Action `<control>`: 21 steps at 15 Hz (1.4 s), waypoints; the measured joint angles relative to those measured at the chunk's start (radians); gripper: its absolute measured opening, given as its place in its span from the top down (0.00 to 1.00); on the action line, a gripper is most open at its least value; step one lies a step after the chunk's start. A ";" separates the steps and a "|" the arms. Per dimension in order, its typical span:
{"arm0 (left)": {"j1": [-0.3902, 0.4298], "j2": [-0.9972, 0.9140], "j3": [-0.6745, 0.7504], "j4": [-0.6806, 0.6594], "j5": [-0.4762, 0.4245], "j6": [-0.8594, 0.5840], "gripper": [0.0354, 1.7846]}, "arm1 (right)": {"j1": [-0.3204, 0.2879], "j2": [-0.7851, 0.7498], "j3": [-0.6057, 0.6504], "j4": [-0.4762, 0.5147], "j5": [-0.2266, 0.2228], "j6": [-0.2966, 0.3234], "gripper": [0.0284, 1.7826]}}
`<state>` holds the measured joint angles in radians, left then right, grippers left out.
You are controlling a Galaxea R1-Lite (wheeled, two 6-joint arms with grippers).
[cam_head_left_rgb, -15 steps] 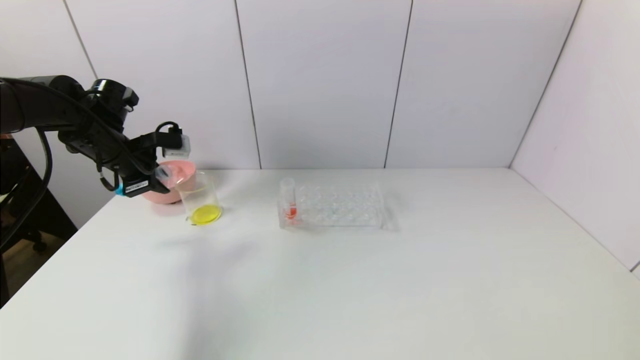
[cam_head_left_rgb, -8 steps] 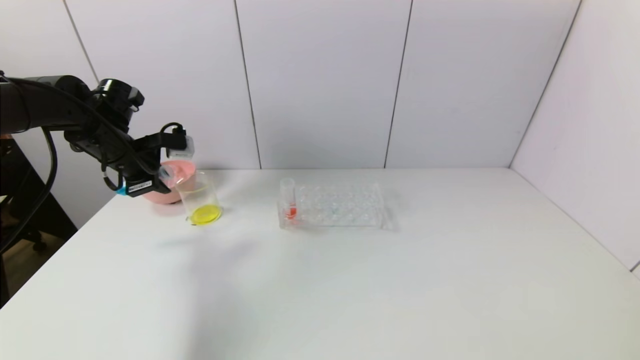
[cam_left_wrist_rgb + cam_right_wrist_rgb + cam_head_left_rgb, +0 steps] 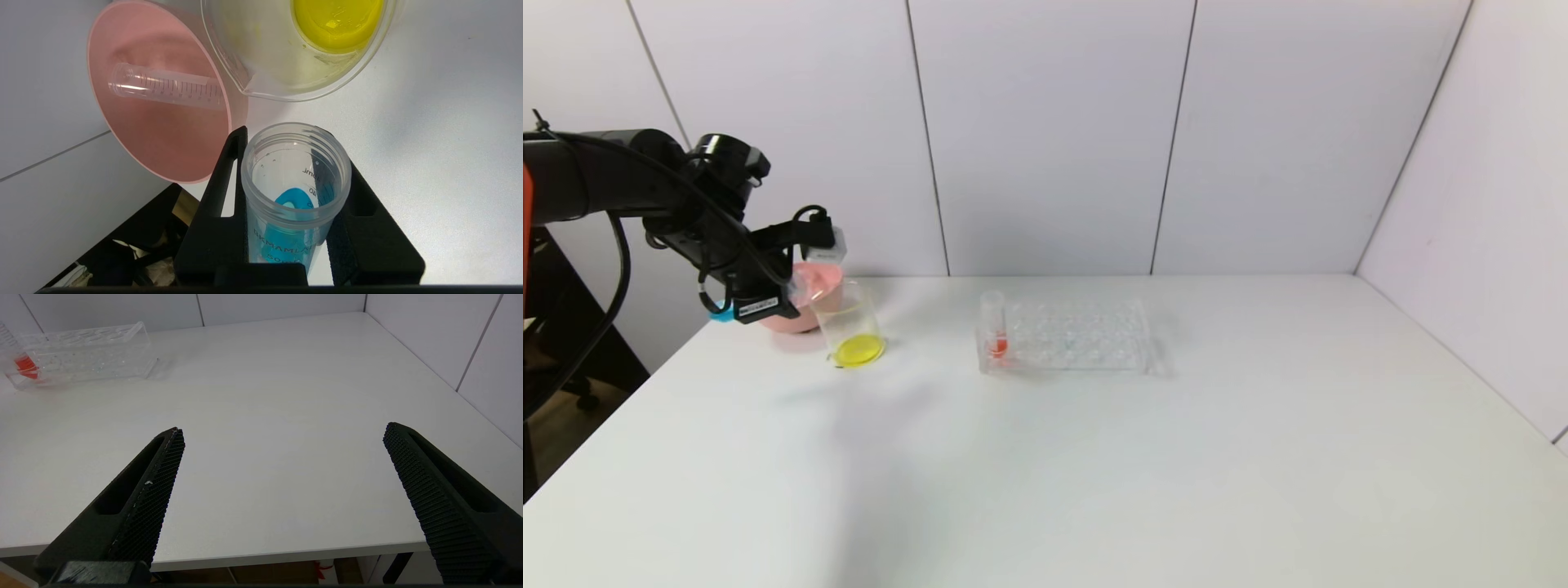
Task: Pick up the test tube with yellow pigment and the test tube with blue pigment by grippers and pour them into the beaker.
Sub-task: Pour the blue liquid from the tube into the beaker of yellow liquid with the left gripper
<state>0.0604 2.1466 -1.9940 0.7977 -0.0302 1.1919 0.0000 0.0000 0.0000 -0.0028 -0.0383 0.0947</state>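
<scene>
our left gripper point(image 3: 296, 228) clamps the blue tube point(image 3: 295, 192). its mouth points toward the beaker point(image 3: 302, 49), just beyond at the frame's top. we judge the right gripper point(image 3: 282, 465), spread wide, much farther off.

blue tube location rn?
In the left gripper, test tube with blue pigment is held beside the beaker, near the table's far-left edge.

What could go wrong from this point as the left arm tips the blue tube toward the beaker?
1. The blue test tube's mouth sits outside the beaker's rim, so liquid might land on the table.
2. The left gripper works close to the beaker and the pink bowl; a nudge could tip the yellow liquid.
</scene>
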 joint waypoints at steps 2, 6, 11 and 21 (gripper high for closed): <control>-0.003 0.004 -0.003 0.000 0.034 -0.002 0.72 | 0.000 0.000 0.000 0.000 0.000 0.000 0.00; -0.010 0.012 -0.010 0.004 0.060 -0.003 0.72 | 0.000 0.000 0.000 0.000 0.000 0.000 0.00; -0.026 0.024 -0.011 0.003 0.101 -0.002 0.72 | 0.000 0.000 0.000 0.000 0.000 0.000 0.00; -0.042 0.036 -0.017 0.004 0.117 0.000 0.72 | 0.000 0.000 0.000 0.000 0.000 0.000 0.00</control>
<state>0.0183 2.1821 -2.0109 0.8019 0.0864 1.1919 0.0000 0.0000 0.0000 -0.0028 -0.0383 0.0947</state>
